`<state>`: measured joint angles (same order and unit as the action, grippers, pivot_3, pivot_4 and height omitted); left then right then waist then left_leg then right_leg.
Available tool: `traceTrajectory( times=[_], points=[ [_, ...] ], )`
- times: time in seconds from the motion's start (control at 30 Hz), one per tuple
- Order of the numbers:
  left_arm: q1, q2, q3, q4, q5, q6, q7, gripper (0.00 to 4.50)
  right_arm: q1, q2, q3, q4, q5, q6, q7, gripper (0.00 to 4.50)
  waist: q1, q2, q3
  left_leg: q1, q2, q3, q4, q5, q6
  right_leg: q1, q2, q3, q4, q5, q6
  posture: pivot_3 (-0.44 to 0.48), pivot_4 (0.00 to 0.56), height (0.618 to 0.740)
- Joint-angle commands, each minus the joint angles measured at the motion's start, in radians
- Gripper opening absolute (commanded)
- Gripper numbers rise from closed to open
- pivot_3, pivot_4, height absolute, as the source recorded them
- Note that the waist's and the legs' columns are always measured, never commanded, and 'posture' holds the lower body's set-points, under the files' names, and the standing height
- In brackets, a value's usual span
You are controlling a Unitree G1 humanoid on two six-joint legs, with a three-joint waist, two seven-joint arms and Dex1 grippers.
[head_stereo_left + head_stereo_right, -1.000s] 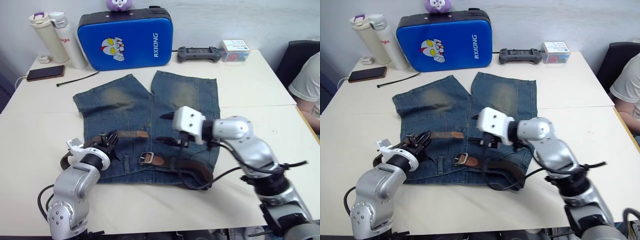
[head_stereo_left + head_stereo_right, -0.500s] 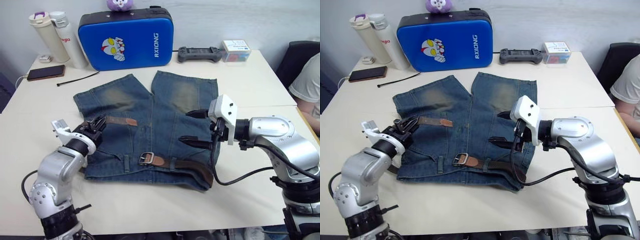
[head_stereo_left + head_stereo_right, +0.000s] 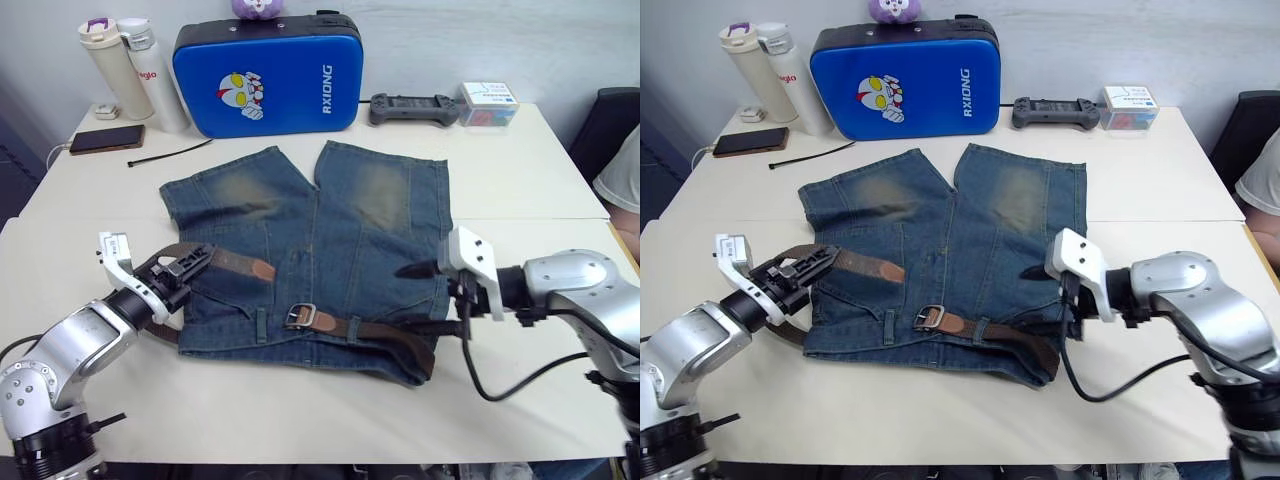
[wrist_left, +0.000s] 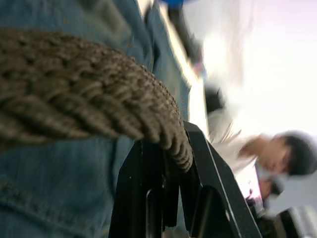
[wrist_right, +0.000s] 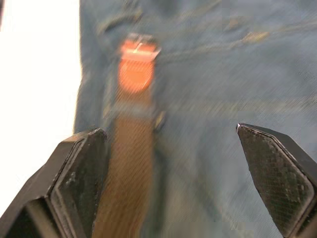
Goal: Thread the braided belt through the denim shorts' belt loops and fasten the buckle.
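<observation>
Fingers of the left gripper [image 3: 190, 265] are pinched together on the braided belt [image 3: 235, 264] at the left edge of the denim shorts [image 3: 320, 240], and the left wrist view shows the woven strap [image 4: 89, 104] caught between the two black fingers [image 4: 148, 198]. A second ago this gripper sat lower, over the shorts' waistband, with the tan tip lying near the middle of the shorts; now it has drawn out toward the left edge and the tip [image 3: 262, 269] has followed it, lying on the left leg just past the gripper. The right gripper [image 3: 425, 298] stands with its fingers wide apart, one above and one below, at the right edge of the shorts; a second ago it hovered over the middle of the shorts above the buckle, and it has since pulled back to the right. The buckle [image 3: 298, 317] lies flat on the waistband near the middle, much where it was, with the strap running from it rightward along the waistband to a dark fold at the right corner [image 3: 415, 352], which looks flatter than the raised loop seen earlier. Whether the strap passes under any of the belt loops [image 3: 260, 325] is hard to tell from these views. In the right wrist view the buckle [image 5: 140, 43] and strap lie between the spread fingers [image 5: 79, 173], blurred. The shorts lie flat on the table [image 3: 300, 420], waistband toward the robot.
</observation>
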<state>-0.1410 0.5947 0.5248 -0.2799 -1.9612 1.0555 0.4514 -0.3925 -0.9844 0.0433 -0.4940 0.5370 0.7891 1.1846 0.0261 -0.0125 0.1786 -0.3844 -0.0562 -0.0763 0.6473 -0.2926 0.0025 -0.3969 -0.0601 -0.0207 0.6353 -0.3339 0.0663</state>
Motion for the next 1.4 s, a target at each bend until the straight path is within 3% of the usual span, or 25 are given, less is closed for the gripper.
traceTrajectory(
  times=[0.03,0.2,0.33,0.6,0.8,0.97,1.23,1.4],
  points=[
    [0.036,0.038,-0.026,-0.108,-0.011,-0.046,-0.064,0.0,0.013,-0.049,-0.014,-0.096,0.057,0.031,0.032,4.44,-0.002,0.002,0.001,0.0,0.0,0.001,0.0,0.0,0.0,0.0,0.0,0.001,0.0,0.0,0.0,0.0,0.15,0.74],
    [0.114,0.148,-0.023,-0.117,-0.01,-0.057,-0.159,0.0,-0.008,-0.059,-0.031,-0.171,0.142,0.101,0.005,4.44,-0.002,0.003,0.002,0.001,0.001,0.002,-0.001,-0.001,0.0,0.0,0.0,0.002,-0.001,0.0,0.0,0.0,0.15,0.74],
    [0.183,0.183,-0.009,-0.132,0.003,-0.104,-0.191,0.0,-0.03,-0.052,-0.021,-0.184,0.193,0.133,-0.005,4.44,0.0,0.004,0.002,0.0,0.001,0.002,-0.001,-0.001,0.001,-0.001,0.0,0.002,-0.002,0.0,0.0,0.0,0.15,0.74],
    [0.435,0.117,0.032,-0.259,0.034,-0.202,-0.225,0.0,-0.14,0.029,0.121,-0.109,0.115,0.07,-0.027,4.44,-0.003,0.005,0.002,-0.001,0.001,0.004,-0.002,-0.004,0.005,0.0,0.0,0.003,-0.008,0.0,0.001,0.0,0.15,0.74],
    [0.431,0.054,-0.033,-0.282,0.103,-0.3,-0.195,0.0,-0.212,0.066,0.184,-0.058,0.072,0.047,-0.015,4.44,0.004,0.005,0.003,-0.001,0.001,0.004,-0.001,-0.004,0.005,0.0,0.0,0.003,-0.008,0.001,0.002,0.0,0.15,0.74],
    [0.475,0.081,-0.002,-0.267,0.138,-0.3,-0.234,0.0,-0.237,0.076,0.199,-0.038,0.056,0.045,-0.01,4.44,-0.004,0.005,0.003,-0.002,0.001,0.004,-0.001,-0.005,0.006,0.0,0.0,0.003,-0.01,0.001,0.002,0.0,0.15,0.74],
    [0.557,0.135,0.087,-0.25,0.045,-0.3,-0.272,0.0,-0.252,0.094,0.214,-0.014,0.036,0.028,0.0,4.44,-0.002,0.005,0.003,-0.002,0.002,0.004,-0.001,-0.005,0.006,0.0,0.0,0.003,-0.009,0.001,0.002,0.0,0.15,0.74],
    [0.578,0.109,0.052,-0.266,0.108,-0.309,-0.295,0.0,-0.27,0.105,0.225,0.007,0.02,0.008,0.012,4.44,-0.002,0.005,0.003,-0.002,0.002,0.004,-0.001,-0.006,0.006,0.0,0.0,0.003,-0.009,0.001,0.002,0.0,0.15,0.74]
  ],
)
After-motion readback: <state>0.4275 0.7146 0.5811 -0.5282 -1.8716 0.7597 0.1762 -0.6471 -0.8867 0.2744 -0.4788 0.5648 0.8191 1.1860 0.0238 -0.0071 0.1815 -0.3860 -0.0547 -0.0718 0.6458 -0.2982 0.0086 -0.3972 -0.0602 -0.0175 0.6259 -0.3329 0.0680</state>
